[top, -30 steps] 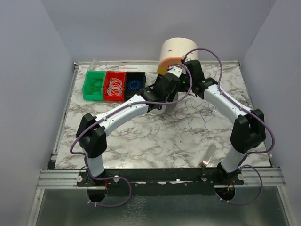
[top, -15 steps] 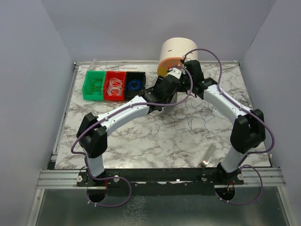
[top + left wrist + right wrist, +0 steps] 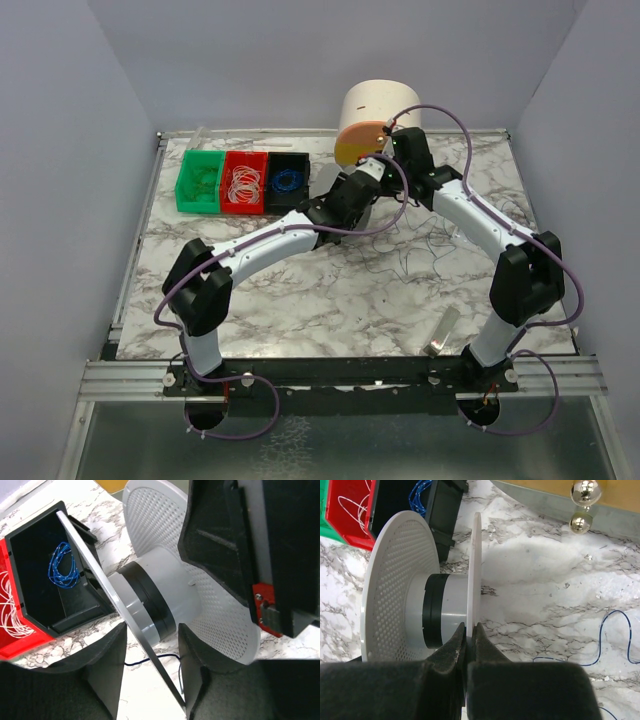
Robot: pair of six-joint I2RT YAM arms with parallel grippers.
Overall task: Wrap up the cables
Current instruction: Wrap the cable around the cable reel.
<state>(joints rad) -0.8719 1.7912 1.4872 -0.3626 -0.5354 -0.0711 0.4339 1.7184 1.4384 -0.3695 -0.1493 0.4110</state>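
Loose cable [image 3: 408, 260]: thin dark squiggles on the surface [image 3: 300, 290], nearer the bases than the reel and a little to the right
Left tool [image 3: 152, 642]: fingers wide, straddling the reel's thin disc — not gripping it
Right tool [image 3: 468, 630]: pinched tight on the other disc's edge
Reel [image 3: 395, 585]: axis level, dark turns on its hub — the free left tool likely has to reach back for the cable

The spool [image 3: 395, 580] is matt white perforated plastic; the table [image 3: 545, 570] looks smooth, marble-patterned, faintly glossy.
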